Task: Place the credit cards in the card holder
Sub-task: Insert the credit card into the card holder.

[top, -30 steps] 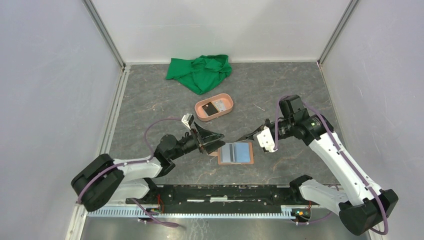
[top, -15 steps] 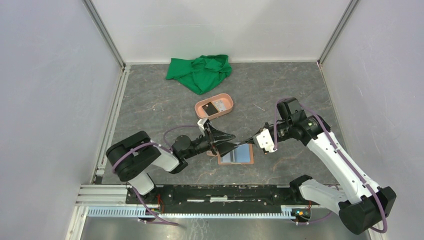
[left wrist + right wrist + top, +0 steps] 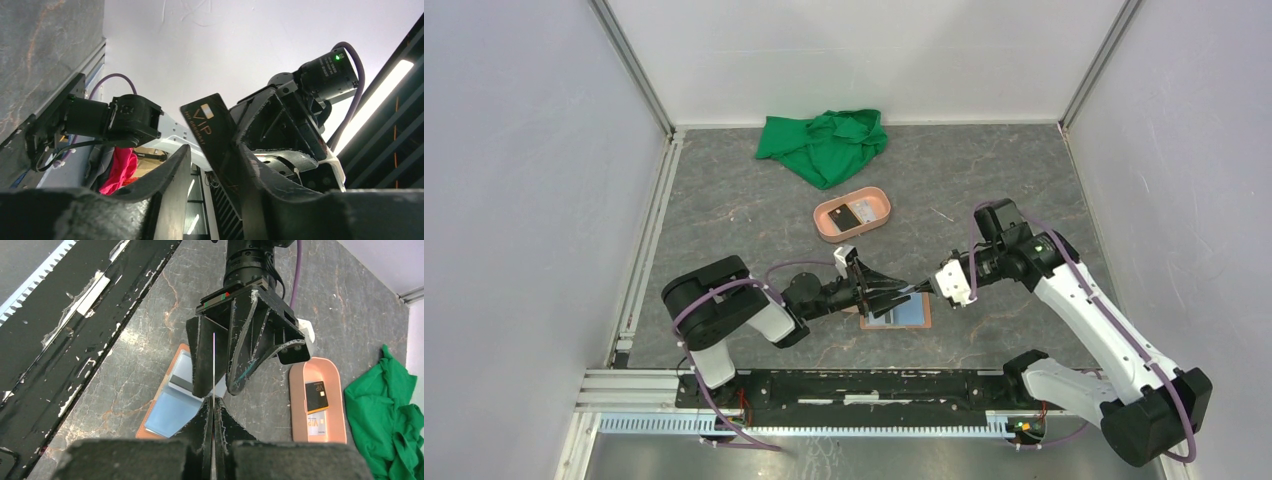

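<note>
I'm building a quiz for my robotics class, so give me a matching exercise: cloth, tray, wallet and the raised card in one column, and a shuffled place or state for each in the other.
1. cloth
2. tray
3. wallet
4. raised card

A. pinched in the right gripper
B. lying open under both grippers
C. bunched at the far end of the table
D. holds a black card

Pairs: 1-C, 2-D, 3-B, 4-A

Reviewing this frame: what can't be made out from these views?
Top external: the card holder, far part and pockets, covered by the left gripper and right gripper.
Right wrist: the credit card, edge-on, face unseen.
Left wrist: card's lower end, behind the left gripper's fingers; print under VIP too small.
Whether the left jaws touch the card: cannot tell.
</note>
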Tool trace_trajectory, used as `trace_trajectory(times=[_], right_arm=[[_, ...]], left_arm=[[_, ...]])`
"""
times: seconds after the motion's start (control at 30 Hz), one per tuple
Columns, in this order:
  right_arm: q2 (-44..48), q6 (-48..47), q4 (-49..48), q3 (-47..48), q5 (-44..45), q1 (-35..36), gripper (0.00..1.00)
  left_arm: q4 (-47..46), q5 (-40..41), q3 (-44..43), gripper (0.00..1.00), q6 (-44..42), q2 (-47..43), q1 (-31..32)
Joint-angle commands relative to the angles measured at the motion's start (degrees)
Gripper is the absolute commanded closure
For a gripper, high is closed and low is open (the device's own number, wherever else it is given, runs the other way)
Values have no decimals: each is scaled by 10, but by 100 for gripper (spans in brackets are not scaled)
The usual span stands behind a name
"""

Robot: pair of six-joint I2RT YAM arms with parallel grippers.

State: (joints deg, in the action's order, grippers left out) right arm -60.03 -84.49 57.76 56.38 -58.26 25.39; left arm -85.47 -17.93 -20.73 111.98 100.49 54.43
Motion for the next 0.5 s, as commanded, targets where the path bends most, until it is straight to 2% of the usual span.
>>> trace_trajectory(times=[0.0, 0.13, 0.23, 0.3, 0.37, 0.43, 0.47], right_arm=[[9, -458, 85, -13, -92, -2, 100], [14, -456, 81, -24, -93, -2, 100], [17, -457, 85, -27, -99, -2, 94], [19, -454, 92, -26, -104, -2, 75], [25, -429, 96, -24, -106, -2, 49], [34, -358, 80, -22, -104, -6, 24], [41, -311, 67, -20, -103, -9, 17]], left_arm=[[-141, 9, -22, 57, 25, 1, 7], [-141, 8, -21, 73, 25, -4, 6], [-141, 9, -19, 97, 24, -2, 7], [-140, 10, -20, 98, 14, -2, 6], [-141, 10, -22, 98, -6, -4, 6], [-141, 8, -22, 98, -36, -6, 3], [-140, 8, -19, 98, -57, -7, 0]])
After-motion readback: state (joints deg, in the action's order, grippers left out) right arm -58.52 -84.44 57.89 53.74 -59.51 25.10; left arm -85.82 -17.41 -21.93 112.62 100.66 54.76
